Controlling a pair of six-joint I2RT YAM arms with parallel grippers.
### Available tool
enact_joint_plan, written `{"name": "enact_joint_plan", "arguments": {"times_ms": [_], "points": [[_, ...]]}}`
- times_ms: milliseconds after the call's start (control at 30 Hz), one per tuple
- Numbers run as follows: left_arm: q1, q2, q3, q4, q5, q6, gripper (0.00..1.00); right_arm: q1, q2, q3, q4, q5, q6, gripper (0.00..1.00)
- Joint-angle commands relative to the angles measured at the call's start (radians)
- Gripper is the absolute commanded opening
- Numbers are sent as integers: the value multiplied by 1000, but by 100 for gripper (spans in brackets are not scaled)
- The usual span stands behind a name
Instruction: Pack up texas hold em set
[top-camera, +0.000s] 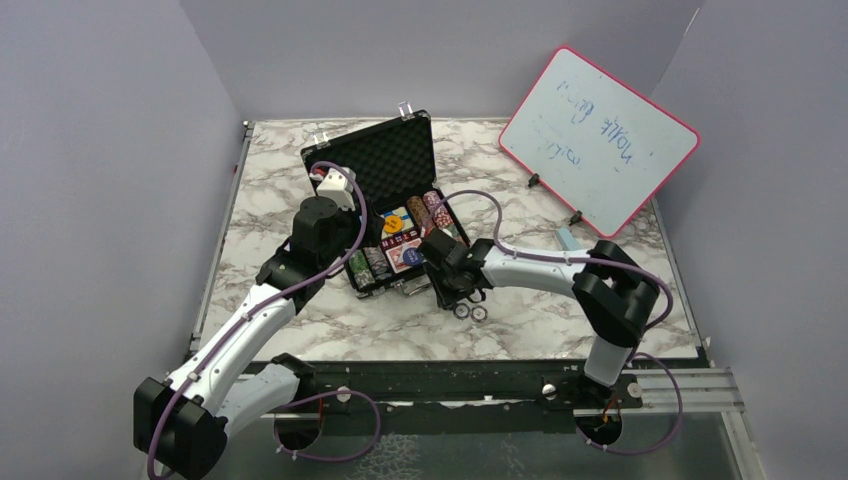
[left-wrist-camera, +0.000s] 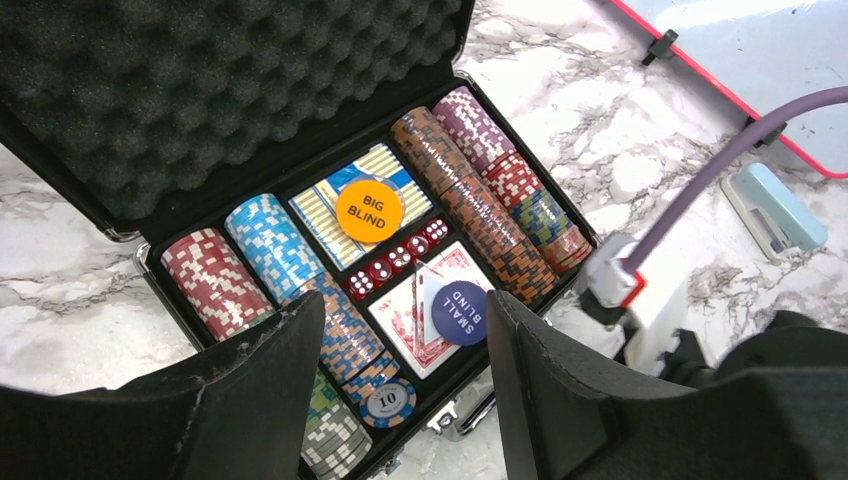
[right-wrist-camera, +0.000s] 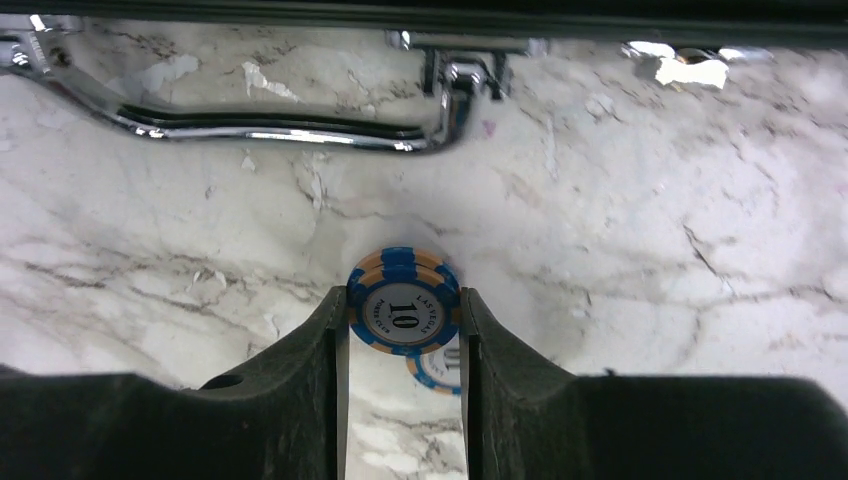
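Pinching a small stack of blue-and-orange round poker chips marked 10 (right-wrist-camera: 404, 315) by their rims, the right gripper (right-wrist-camera: 403, 302) sits low over the white marble table (right-wrist-camera: 650, 250); another matching chip (right-wrist-camera: 437, 368) lies on the table just behind it. Ahead of the stack is the silver handle (right-wrist-camera: 270, 130) of the small black briefcase (top-camera: 385, 160), which stands open. The left gripper (left-wrist-camera: 405, 310) hovers over the case with jaws spread and empty. Inside lie rows of multicoloured chips (left-wrist-camera: 480, 215), a red-backed card deck (left-wrist-camera: 400, 322) and an orange round button (left-wrist-camera: 368, 209).
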Motion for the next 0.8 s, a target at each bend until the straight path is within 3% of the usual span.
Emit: {"name": "enact_joint_plan", "arguments": {"times_ms": [0, 200, 300, 367, 567, 767], "points": [[1, -13, -9, 4, 35, 20, 63, 4, -150, -26, 54, 51, 90, 18], [1, -58, -59, 25, 165, -13, 66, -7, -282, -23, 69, 65, 183, 19], [0, -75, -95, 59, 257, -62, 82, -14, -333, -16, 79, 50, 242, 19], [0, -85, -127, 100, 310, -111, 87, -22, -362, -13, 102, 35, 284, 20], [-4, -131, -236, 268, 410, -247, 87, -76, -399, 17, 173, -53, 376, 20], [-34, -182, -338, 478, 422, -363, 85, -161, -400, 24, 261, -211, 485, 20]]}}
